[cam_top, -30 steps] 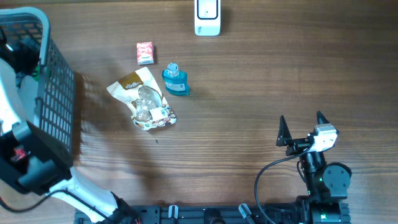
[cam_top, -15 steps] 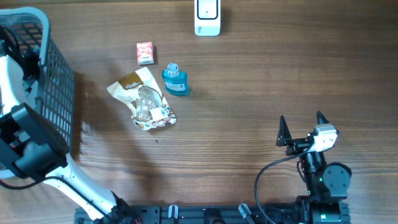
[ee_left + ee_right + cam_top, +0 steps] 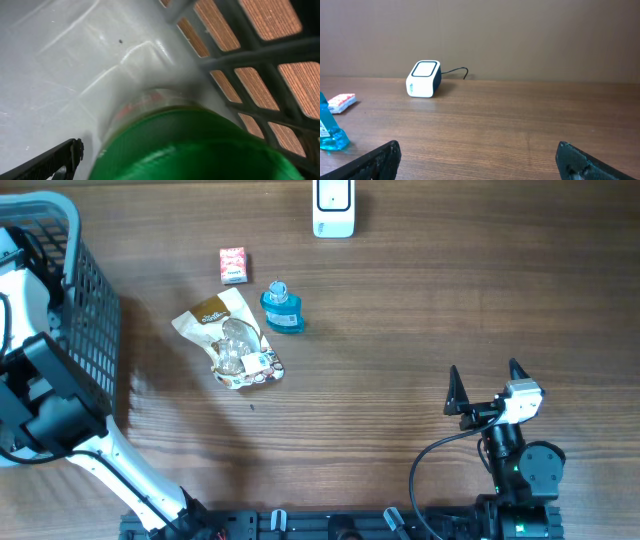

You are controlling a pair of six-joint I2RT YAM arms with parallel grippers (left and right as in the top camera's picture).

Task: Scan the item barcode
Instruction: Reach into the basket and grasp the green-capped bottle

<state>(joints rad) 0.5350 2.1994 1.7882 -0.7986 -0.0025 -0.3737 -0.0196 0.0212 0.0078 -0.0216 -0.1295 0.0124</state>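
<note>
Hovering wide open and empty, left claw (image 3: 160, 171) sits just above green-lidded jar (image 3: 200, 140) inside basket (image 3: 260, 55).

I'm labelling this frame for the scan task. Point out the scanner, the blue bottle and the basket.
scanner (image 3: 333, 210): overhead view, its white top.
blue bottle (image 3: 285, 315): overhead view, its body.
basket (image 3: 95, 340): overhead view, its mesh side wall.

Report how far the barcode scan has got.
Done: nothing visibly scanned yet. In hand: the left fingers are open inside the basket, beside a green-capped container, not gripping it. Left: grasp it, lift it out, show its barcode to the scanner. The right fingers hang open, empty.
</note>
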